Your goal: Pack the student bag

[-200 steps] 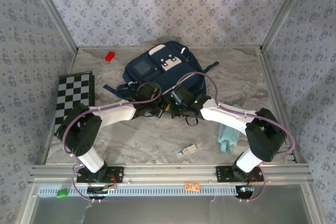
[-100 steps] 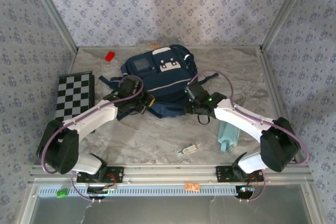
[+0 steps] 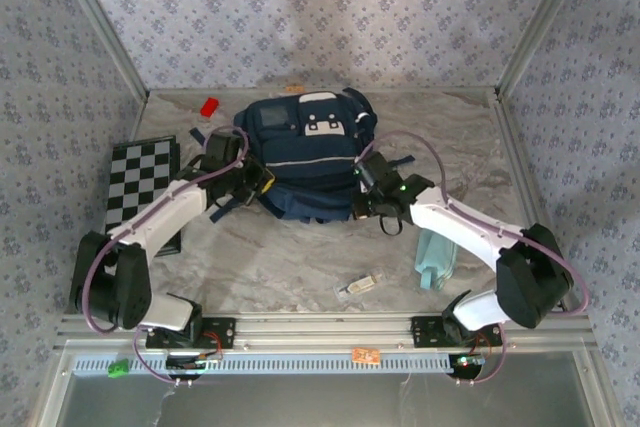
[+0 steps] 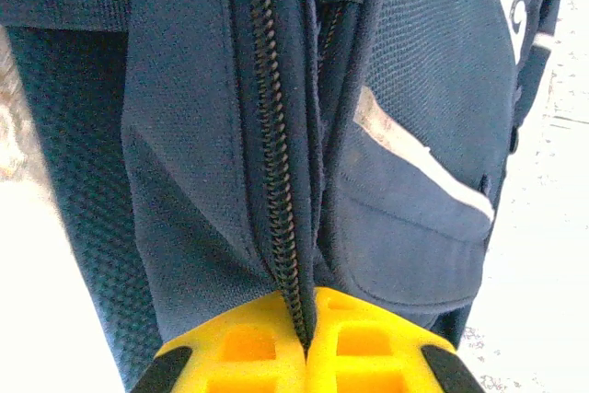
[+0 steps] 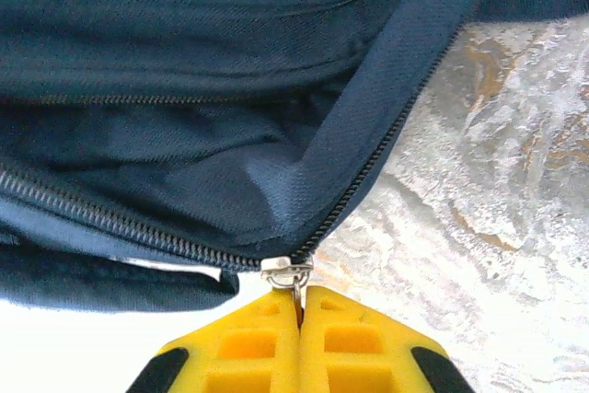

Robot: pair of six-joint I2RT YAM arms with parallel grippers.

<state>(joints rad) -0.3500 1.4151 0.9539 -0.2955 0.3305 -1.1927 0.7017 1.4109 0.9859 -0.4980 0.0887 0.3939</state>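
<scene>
The student bag (image 3: 305, 147), navy blue with white patches, lies at the back middle of the table with its opening facing me. My left gripper (image 3: 260, 181) is at the bag's near left corner. In the left wrist view its yellow fingers (image 4: 239, 342) are pressed together on the bag's zipper edge (image 4: 276, 181). My right gripper (image 3: 360, 201) is at the near right corner. There the gripper (image 5: 300, 306) is shut on the metal zipper pull (image 5: 288, 271), and the zipper (image 5: 110, 223) beyond it is parted, showing the bag's dark inside (image 5: 184, 154).
A black-and-white checkerboard (image 3: 140, 187) lies at the left edge. A small red object (image 3: 209, 106) sits at the back left. A teal item (image 3: 436, 257) lies by the right arm, and a small clear item (image 3: 360, 285) near the front. Patterned walls close in three sides.
The bag has turned square to me. Both grippers moved apart with it, the left one going left and back, the right one slightly right.
</scene>
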